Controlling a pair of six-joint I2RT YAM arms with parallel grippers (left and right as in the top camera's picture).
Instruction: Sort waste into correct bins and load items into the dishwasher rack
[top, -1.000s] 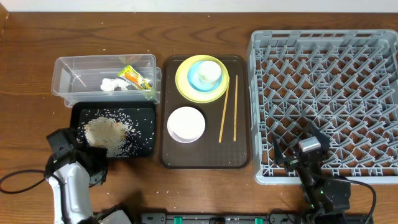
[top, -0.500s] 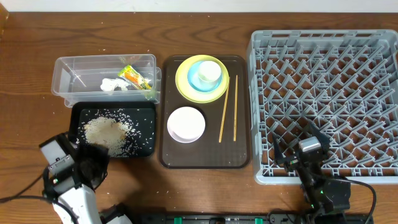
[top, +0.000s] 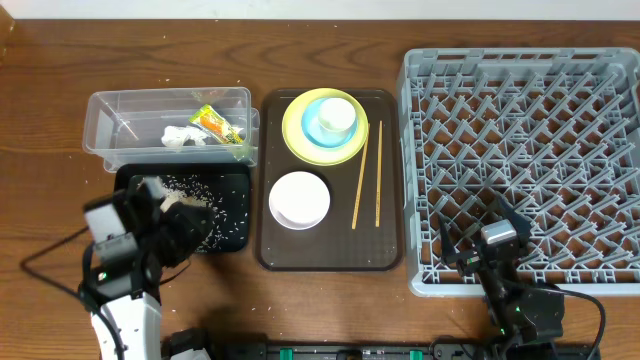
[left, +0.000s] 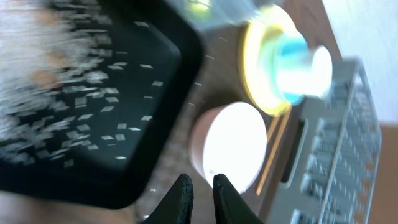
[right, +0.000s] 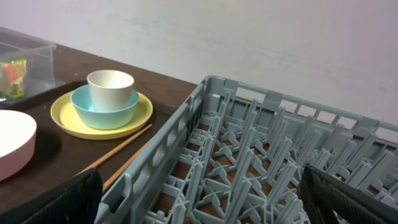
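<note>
The clear tub (top: 110, 115) holds the green-and-orange wrapper (top: 218, 124) and the white scrap (top: 180, 135). The black tub (top: 237, 238) holds loose rice (top: 172, 205). The yellow plate (top: 295, 140) carries the light blue bowl (top: 312, 128) with the white cup (top: 337, 116) in it. The whitish bowl (top: 299, 199) and chopsticks (top: 360, 185) lie beside it. My left gripper (top: 200, 228) is moving, slightly open and empty, over the black tub's front right; its view (left: 202, 186) is blurred. My right gripper (top: 482, 228) is open over the grey rack (top: 520, 150).
The dishes and chopsticks rest on a dark brown serving tray (top: 330, 255) between the tubs and the rack. The right wrist view shows the rack's near wall (right: 161, 155), the cup (right: 111, 87) and a chopstick (right: 118, 149). A cable trails at the front left.
My left arm has swung up and to the right from the table's front-left corner to over the black tub. My right arm has not moved.
</note>
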